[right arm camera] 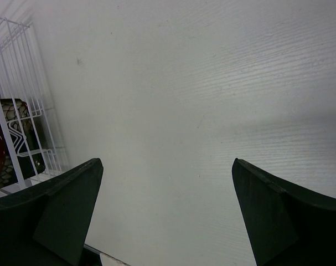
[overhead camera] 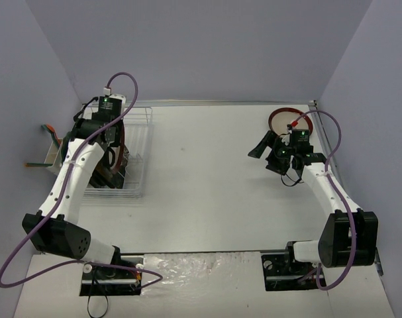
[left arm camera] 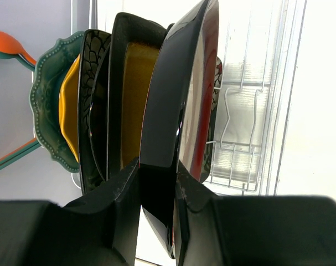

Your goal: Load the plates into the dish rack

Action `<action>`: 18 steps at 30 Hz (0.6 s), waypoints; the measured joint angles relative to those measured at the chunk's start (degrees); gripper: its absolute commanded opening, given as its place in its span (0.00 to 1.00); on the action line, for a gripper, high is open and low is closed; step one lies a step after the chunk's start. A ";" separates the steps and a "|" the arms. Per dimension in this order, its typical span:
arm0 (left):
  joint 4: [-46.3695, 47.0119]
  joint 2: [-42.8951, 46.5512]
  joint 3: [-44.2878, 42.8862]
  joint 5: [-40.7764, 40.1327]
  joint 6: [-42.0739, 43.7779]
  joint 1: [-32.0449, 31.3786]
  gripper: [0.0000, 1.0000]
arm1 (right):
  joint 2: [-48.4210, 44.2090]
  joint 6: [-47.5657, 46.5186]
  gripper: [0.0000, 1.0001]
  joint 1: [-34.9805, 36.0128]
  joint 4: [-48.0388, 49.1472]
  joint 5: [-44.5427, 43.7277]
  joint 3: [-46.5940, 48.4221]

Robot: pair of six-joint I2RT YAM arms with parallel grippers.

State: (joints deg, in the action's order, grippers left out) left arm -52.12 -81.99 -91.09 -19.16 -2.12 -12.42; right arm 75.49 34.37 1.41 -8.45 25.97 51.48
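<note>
My left gripper (left arm camera: 156,172) is shut on the upper edge of a glossy dark plate with a red rim (left arm camera: 173,100), held upright in the dish rack (left arm camera: 251,111). Behind it stand a black-amber square plate (left arm camera: 132,94), a black floral plate (left arm camera: 93,72), a yellow plate (left arm camera: 69,111) and a scalloped teal plate (left arm camera: 45,105). In the top view my left gripper (overhead camera: 113,142) is over the rack (overhead camera: 140,132). My right gripper (overhead camera: 263,147) is open and empty above bare table, as the right wrist view (right arm camera: 166,205) also shows. A round cream plate with a red rim (overhead camera: 283,119) lies behind it.
An orange and teal utensil (left arm camera: 13,47) sticks out of the caddy (overhead camera: 53,154) on the rack's left side. The rack's right end (right arm camera: 18,111) shows in the right wrist view with a patterned plate (right arm camera: 14,108) inside. Purple walls close in the table on three sides.
</note>
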 measured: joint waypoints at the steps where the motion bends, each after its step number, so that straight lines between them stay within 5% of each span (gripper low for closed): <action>1: 0.01 0.07 0.00 0.07 0.02 0.01 0.00 | 0.06 0.00 1.00 0.00 0.00 0.02 -0.01; 18: 3.25 -1.41 5.97 2.53 -0.08 0.01 0.00 | 0.17 -0.16 1.00 -0.33 0.02 0.03 -0.50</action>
State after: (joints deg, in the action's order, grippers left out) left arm -48.87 -83.40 -85.12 -16.63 -2.20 -12.40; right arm 75.66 34.21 1.08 -8.43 26.00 50.98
